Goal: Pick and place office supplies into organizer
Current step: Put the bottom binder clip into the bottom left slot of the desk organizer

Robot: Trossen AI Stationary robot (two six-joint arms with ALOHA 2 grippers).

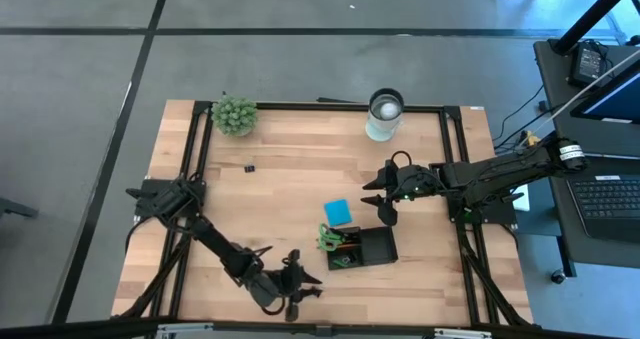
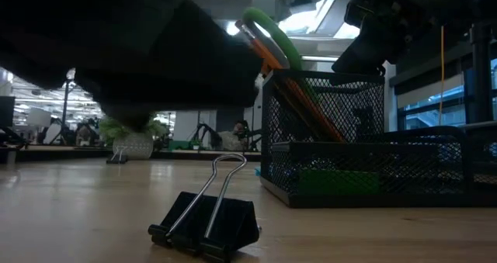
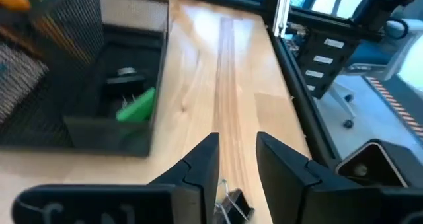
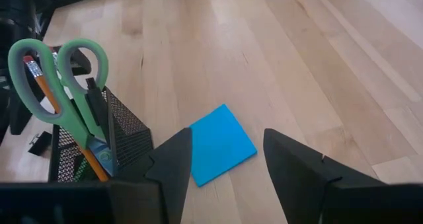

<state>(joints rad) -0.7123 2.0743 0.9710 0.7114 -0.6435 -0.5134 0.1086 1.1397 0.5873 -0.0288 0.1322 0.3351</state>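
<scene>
The table [image 1: 300, 189] is made of light wood. On it sit a black mesh tray [image 1: 372, 249], a blue pad [image 1: 339, 213] just beside it, a plant ball [image 1: 234, 115], a white cup [image 1: 385, 115] and two black clips [image 1: 250, 167] [image 2: 206, 226].

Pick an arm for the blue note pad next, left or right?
Right. The right gripper hangs open close to the blue note pad, beside the organizer. The left gripper is open at the table's front edge, over a binder clip.
</scene>
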